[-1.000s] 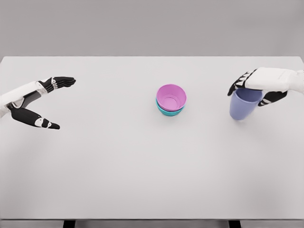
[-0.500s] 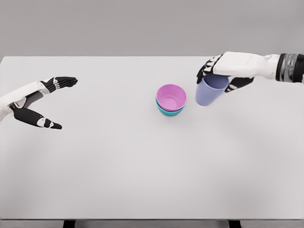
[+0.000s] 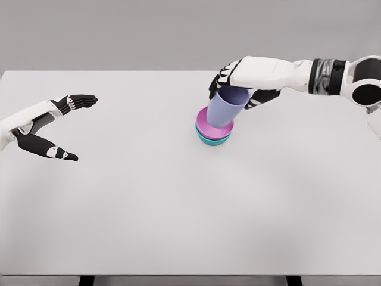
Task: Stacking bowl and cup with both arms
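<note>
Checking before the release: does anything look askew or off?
The purple cup in the right hand is tilted, its base over the pink bowl, which sits nested in the teal bowl. Nothing is spilled or damaged. The left hand is open, away from them.

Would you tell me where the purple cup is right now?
In the head view, the purple cup is right of centre, held by the right hand over the pink bowl.
</note>
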